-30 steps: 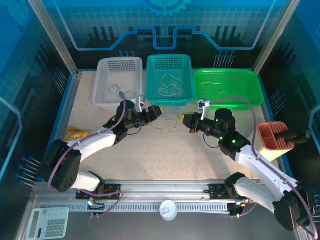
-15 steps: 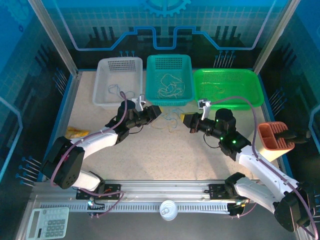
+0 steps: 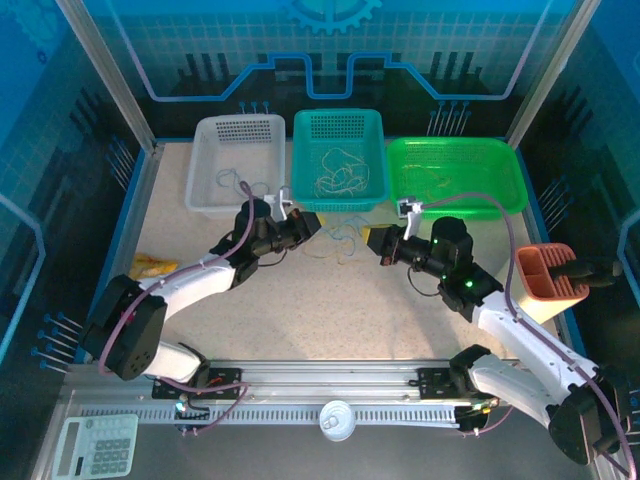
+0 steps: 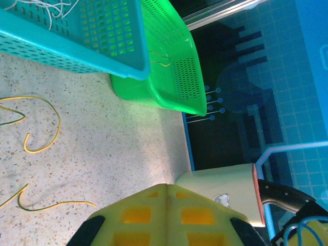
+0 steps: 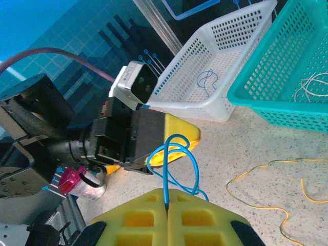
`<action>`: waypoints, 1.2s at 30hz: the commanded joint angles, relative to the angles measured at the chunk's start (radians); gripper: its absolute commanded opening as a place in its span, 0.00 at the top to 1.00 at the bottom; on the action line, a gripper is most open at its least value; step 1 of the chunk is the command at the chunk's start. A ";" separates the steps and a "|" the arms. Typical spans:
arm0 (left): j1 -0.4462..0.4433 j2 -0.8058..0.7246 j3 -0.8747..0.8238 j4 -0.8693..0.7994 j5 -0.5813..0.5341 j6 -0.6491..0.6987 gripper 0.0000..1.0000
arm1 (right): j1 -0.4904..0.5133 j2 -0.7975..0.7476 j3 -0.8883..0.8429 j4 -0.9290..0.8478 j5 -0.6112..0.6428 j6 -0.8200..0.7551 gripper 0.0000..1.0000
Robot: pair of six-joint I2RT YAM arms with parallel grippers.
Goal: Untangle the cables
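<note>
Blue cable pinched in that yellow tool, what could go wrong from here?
The right tool is shut on just a thin stretch of the blue cable, so it may slip out when pulled. The cable's loop hangs right by the shut left tool; pulling might snag it or tighten a knot. Loose yellow cables lie nearby and could get dragged along.
</note>
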 commanded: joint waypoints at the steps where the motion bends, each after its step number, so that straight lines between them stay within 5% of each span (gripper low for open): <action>1: -0.008 -0.100 0.075 -0.064 -0.014 0.094 1.00 | -0.024 -0.017 -0.003 -0.027 0.024 -0.022 1.00; 6: -0.008 -0.188 0.174 -0.177 -0.019 0.184 1.00 | -0.030 0.025 -0.050 -0.026 0.029 -0.037 0.85; 11: -0.008 -0.214 0.284 -0.262 0.011 0.229 1.00 | -0.029 0.058 -0.084 -0.016 0.025 -0.041 0.37; 15: -0.008 -0.218 0.345 -0.324 0.021 0.265 1.00 | -0.029 0.021 -0.080 -0.060 0.046 -0.066 0.23; 25: -0.007 -0.227 0.367 -0.376 0.031 0.311 1.00 | -0.029 -0.084 0.037 -0.155 0.061 -0.139 0.11; 36: -0.009 -0.220 0.347 -0.329 0.073 0.290 1.00 | 0.010 0.160 0.298 -0.110 -0.043 -0.212 0.12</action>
